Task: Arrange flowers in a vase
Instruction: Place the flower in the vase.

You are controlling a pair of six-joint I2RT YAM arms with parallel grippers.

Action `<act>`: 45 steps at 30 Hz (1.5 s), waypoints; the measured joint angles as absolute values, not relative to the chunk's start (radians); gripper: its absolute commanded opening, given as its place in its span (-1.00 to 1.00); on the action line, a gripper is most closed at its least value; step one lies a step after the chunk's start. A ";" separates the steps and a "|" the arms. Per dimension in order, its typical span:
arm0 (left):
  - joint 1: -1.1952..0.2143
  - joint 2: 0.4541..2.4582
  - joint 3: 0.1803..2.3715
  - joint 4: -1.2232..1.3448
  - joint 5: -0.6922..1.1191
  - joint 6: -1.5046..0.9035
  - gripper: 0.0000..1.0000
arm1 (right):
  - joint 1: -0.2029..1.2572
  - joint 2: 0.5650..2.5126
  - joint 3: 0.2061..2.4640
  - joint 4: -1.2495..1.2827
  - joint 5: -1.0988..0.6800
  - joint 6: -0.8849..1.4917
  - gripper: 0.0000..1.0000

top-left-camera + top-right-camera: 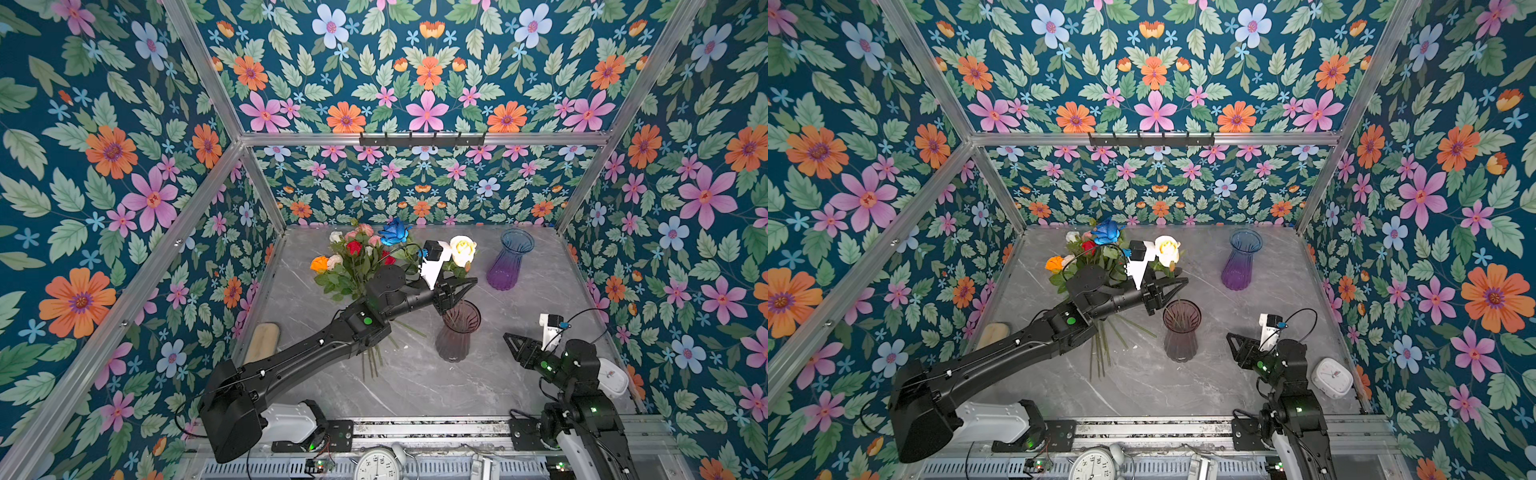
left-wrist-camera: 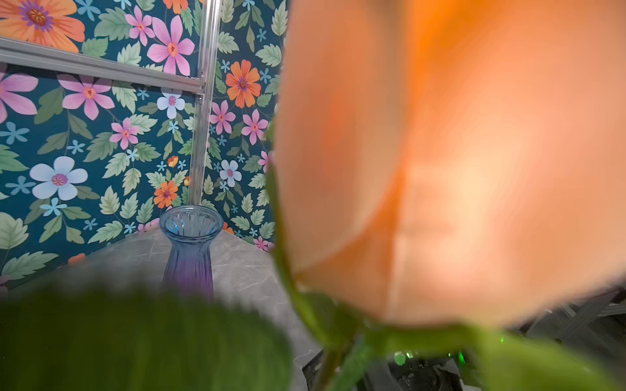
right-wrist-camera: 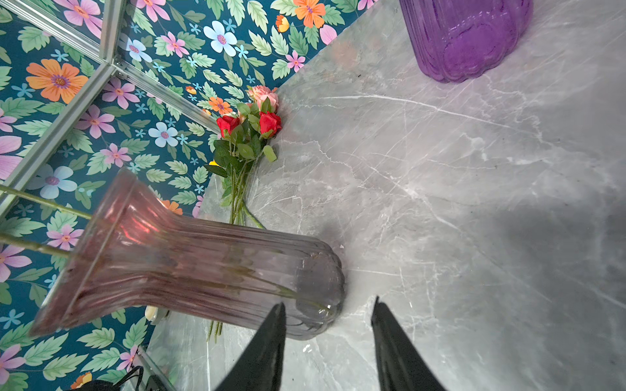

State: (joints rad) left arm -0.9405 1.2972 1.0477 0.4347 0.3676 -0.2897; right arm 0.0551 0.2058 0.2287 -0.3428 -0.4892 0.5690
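Observation:
A smoky pink glass vase (image 1: 457, 332) (image 1: 1180, 332) (image 3: 189, 257) stands mid-table, with two green stems reaching into its mouth. Above it rises a cream-peach rose (image 1: 462, 249) (image 1: 1168, 249), which fills the left wrist view (image 2: 440, 169). My left gripper (image 1: 459, 297) (image 1: 1169, 297) hovers over the vase mouth, jaws apart around that stem. In the left wrist view the rose and a leaf hide the jaws. The other flowers (image 1: 357, 259) (image 3: 250, 135) lie bunched at the back left. My right gripper (image 1: 513, 343) (image 3: 328, 303) is open and empty beside the vase's base.
A blue-to-purple vase (image 1: 509, 262) (image 2: 189, 243) (image 3: 464, 37) stands at the back right. A pale wooden object (image 1: 262, 340) lies by the left wall. A white clock (image 1: 1331, 376) sits at the right edge behind the right arm. Another clock (image 1: 378, 463) is at the front rail.

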 measured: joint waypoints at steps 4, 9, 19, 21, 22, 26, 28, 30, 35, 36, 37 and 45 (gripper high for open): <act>-0.941 1.273 1.039 0.397 0.358 -0.281 -0.20 | 0.055 0.206 0.229 -0.343 -0.489 0.569 -0.12; -0.941 1.231 1.036 0.328 0.327 -0.260 -0.15 | 0.055 0.212 0.229 -0.342 -0.489 0.569 -0.12; -0.941 1.121 1.061 0.118 0.237 -0.218 -0.09 | 0.055 0.225 0.229 -0.342 -0.488 0.569 -0.12; -0.941 1.098 1.063 0.080 0.204 -0.210 -0.06 | 0.055 0.226 0.229 -0.341 -0.488 0.569 -0.12; -0.941 1.090 1.066 0.062 0.188 -0.209 -0.06 | 0.055 0.228 0.229 -0.341 -0.488 0.569 -0.12; -0.941 1.074 1.084 -0.016 0.130 -0.196 -0.06 | 0.055 0.236 0.229 -0.340 -0.486 0.569 -0.12; -0.941 1.069 1.093 -0.055 0.107 -0.187 -0.06 | 0.055 0.237 0.229 -0.340 -0.486 0.569 -0.12; -0.941 1.068 1.108 -0.099 0.066 -0.182 -0.04 | 0.055 0.239 0.229 -0.339 -0.485 0.569 -0.12; -0.934 1.058 1.135 -0.207 -0.064 -0.178 0.02 | 0.055 0.239 0.229 -0.339 -0.485 0.569 -0.12; -0.929 1.050 1.135 -0.228 -0.086 -0.178 0.04 | 0.055 0.239 0.229 -0.339 -0.485 0.569 -0.12; -0.926 1.041 1.135 -0.245 -0.105 -0.178 0.06 | 0.055 0.240 0.229 -0.339 -0.485 0.569 -0.12; -0.881 1.002 1.127 -0.338 -0.169 -0.208 0.19 | 0.055 0.247 0.229 -0.339 -0.485 0.572 -0.12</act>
State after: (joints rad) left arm -0.8810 1.0023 1.1271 -0.3378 -0.1692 -0.2077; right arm 0.0551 0.2466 0.2287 -0.3389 -0.4854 0.5724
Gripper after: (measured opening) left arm 0.589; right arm 0.440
